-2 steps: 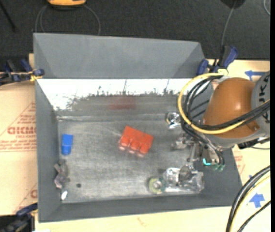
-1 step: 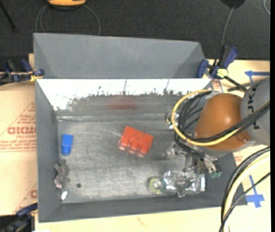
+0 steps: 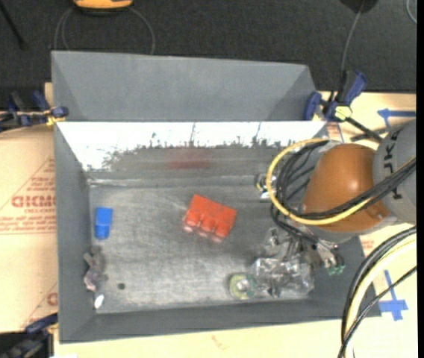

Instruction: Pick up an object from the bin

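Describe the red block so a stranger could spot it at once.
Start at the grey bin. Near the middle of its floor lies the red block. It is the only red loose thing there; the blue block by the left wall is much smaller.

Bin (image 3: 152,271) holds red brick (image 3: 209,218) (centre), blue block (image 3: 103,223).

Black letters stand sideways on the pale housing of the arm (image 3: 400,189) at the right; they appear to read "KU"; the rest cannot be made out.
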Robot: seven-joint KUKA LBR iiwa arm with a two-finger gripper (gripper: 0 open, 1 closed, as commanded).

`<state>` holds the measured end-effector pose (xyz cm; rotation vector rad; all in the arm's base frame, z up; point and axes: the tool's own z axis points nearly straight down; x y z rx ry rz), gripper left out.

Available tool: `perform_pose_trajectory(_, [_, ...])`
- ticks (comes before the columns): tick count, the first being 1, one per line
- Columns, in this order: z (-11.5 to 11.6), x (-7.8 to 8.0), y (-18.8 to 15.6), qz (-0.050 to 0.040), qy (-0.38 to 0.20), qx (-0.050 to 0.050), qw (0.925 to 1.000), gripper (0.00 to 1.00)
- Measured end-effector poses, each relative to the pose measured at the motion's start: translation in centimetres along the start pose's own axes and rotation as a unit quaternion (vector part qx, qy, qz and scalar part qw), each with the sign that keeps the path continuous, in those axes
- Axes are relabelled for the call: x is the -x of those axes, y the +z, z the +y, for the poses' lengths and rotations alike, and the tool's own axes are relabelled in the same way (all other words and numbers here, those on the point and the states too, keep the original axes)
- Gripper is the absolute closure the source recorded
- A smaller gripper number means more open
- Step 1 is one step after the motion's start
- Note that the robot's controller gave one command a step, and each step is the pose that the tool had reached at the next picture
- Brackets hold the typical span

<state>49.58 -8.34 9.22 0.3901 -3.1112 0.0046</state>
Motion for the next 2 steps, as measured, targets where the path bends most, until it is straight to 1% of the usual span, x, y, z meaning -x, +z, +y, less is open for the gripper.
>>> perform_pose_trajectory(1, [0.5, 0.9, -2.2, -0.0057, -0.162, -0.001, 0.9867, 1.0])
perform_pose_trajectory(2, [0.8, 0.6, -13.1, -0.0067, -0.165, -0.002, 0.9864, 1.0])
